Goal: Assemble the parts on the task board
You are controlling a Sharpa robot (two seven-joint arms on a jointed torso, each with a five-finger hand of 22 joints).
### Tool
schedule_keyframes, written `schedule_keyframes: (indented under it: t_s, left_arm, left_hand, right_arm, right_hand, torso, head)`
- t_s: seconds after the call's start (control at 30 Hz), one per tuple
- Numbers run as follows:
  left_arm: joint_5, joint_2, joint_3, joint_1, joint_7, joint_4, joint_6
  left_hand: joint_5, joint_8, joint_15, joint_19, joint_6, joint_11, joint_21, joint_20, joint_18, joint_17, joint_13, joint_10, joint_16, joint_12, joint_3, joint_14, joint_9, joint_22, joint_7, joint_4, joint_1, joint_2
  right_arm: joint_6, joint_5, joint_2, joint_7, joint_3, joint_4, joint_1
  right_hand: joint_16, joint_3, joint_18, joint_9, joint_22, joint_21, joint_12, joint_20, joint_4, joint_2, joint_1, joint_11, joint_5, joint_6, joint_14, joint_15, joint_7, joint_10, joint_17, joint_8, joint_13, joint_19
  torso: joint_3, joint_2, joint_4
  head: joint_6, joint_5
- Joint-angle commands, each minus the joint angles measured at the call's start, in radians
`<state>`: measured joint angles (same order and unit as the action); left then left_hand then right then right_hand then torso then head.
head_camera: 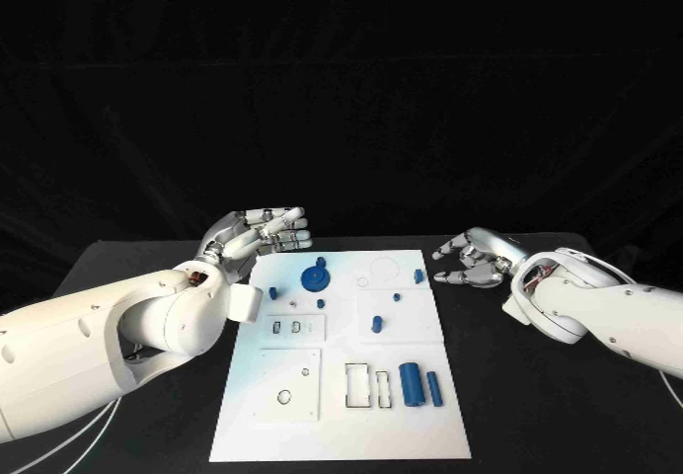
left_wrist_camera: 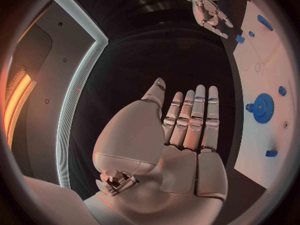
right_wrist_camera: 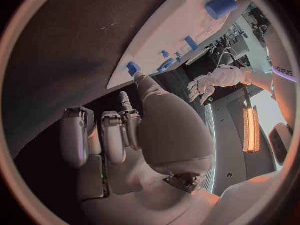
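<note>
The white task board (head_camera: 341, 415) lies in the middle of the black table. A blue gear (head_camera: 316, 276) sits near its far left corner, with small blue pieces (head_camera: 377, 322) scattered around it. Two blue cylinders (head_camera: 409, 383) lie side by side near the right edge. My left hand (head_camera: 267, 233) hovers off the board's far left corner, fingers straight, thumb apart, holding nothing. My right hand (head_camera: 470, 259) hangs just off the far right corner, fingers loosely bent and empty. Its thumb reaches toward a small blue block (right_wrist_camera: 133, 67) at the board's edge (right_wrist_camera: 169, 30).
Several rectangular and round cut-outs (head_camera: 356, 385) mark the near half of the board. Bare black table (head_camera: 541, 395) runs along both sides of it. In the left wrist view the gear (left_wrist_camera: 262, 107) lies beside my fingers (left_wrist_camera: 197, 115).
</note>
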<state>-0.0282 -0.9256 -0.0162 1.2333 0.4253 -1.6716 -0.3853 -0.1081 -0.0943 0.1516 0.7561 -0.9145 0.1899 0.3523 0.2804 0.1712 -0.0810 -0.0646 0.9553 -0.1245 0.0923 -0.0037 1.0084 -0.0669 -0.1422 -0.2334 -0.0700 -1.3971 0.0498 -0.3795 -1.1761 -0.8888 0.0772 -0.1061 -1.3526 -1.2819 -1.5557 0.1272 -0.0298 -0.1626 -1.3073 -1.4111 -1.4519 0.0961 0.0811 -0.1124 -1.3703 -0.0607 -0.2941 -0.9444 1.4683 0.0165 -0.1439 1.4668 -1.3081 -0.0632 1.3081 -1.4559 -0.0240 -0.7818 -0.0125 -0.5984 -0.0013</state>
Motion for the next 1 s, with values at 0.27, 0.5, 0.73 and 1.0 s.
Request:
schedule_keyframes:
  t_s: [0.27, 0.5, 0.73, 1.0]
  left_arm:
    - [-0.002, -0.001, 0.0, 0.0, 0.006, -0.002, 0.022]
    - [-0.002, 0.0, 0.0, 0.0, 0.006, -0.002, 0.022]
    - [-0.002, -0.001, 0.0, 0.0, 0.006, -0.002, 0.021]
    - [-0.002, -0.003, 0.0, 0.0, 0.006, -0.004, 0.021]
  left_hand:
    - [-0.001, 0.004, 0.004, -0.006, 0.0, 0.007, 0.004, 0.004, 0.011, 0.002, -0.001, 0.001, 0.003, -0.004, -0.002, 0.002, 0.001, 0.001, -0.011, 0.006, -0.004, 0.008]
    - [-0.001, 0.004, 0.004, -0.006, 0.0, 0.007, 0.004, 0.004, 0.011, 0.002, -0.001, 0.001, 0.003, -0.004, -0.002, 0.002, 0.001, 0.001, -0.011, 0.006, -0.004, 0.008]
    - [-0.001, 0.004, 0.004, -0.006, 0.0, 0.007, 0.004, 0.004, 0.011, 0.002, -0.001, 0.001, 0.003, -0.004, -0.002, 0.002, 0.001, 0.001, -0.011, 0.006, -0.004, 0.008]
    - [-0.001, 0.005, 0.004, -0.006, -0.001, 0.006, 0.005, 0.004, 0.011, 0.001, -0.001, 0.003, 0.005, -0.005, -0.002, 0.003, 0.0, 0.001, -0.011, 0.008, -0.006, 0.008]
  right_arm:
    - [0.008, -0.019, 0.042, -0.007, -0.001, 0.035, 0.011]
    - [0.011, -0.022, 0.065, -0.012, -0.001, 0.05, 0.016]
    - [0.02, -0.027, 0.075, -0.016, -0.001, 0.055, 0.024]
    - [0.022, -0.029, 0.081, -0.02, -0.001, 0.059, 0.028]
  right_hand:
    - [-0.003, -0.001, -0.015, 0.002, -0.098, 0.001, 0.001, -0.006, -0.005, 0.001, -0.011, 0.0, -0.003, 0.009, 0.096, -0.001, -0.001, 0.005, -0.238, 0.003, 0.148, -0.004]
    - [-0.005, -0.001, -0.015, 0.002, -0.101, -0.001, -0.003, -0.005, -0.003, 0.006, -0.008, -0.002, -0.003, 0.006, 0.097, -0.002, -0.003, 0.008, -0.24, -0.001, 0.152, -0.006]
    - [-0.006, -0.001, -0.014, -0.002, -0.104, -0.002, -0.006, -0.003, -0.003, 0.011, -0.009, -0.003, -0.004, -0.012, 0.098, -0.003, -0.004, 0.011, -0.243, -0.009, 0.155, -0.009]
    - [-0.007, -0.001, -0.014, -0.005, -0.106, -0.004, -0.011, -0.003, -0.002, 0.016, -0.009, -0.004, -0.004, -0.033, 0.098, -0.003, -0.004, 0.015, -0.245, -0.016, 0.159, -0.011]
  torso:
    - [-0.0022, -0.004, 0.0048]
    - [-0.0024, -0.004, 0.0051]
    - [-0.0024, -0.004, 0.0046]
    - [-0.002, -0.005, 0.0037]
  head:
    - [-0.003, -0.002]
    - [-0.005, -0.003]
    - [-0.006, 0.0]
    - [-0.006, -0.001]
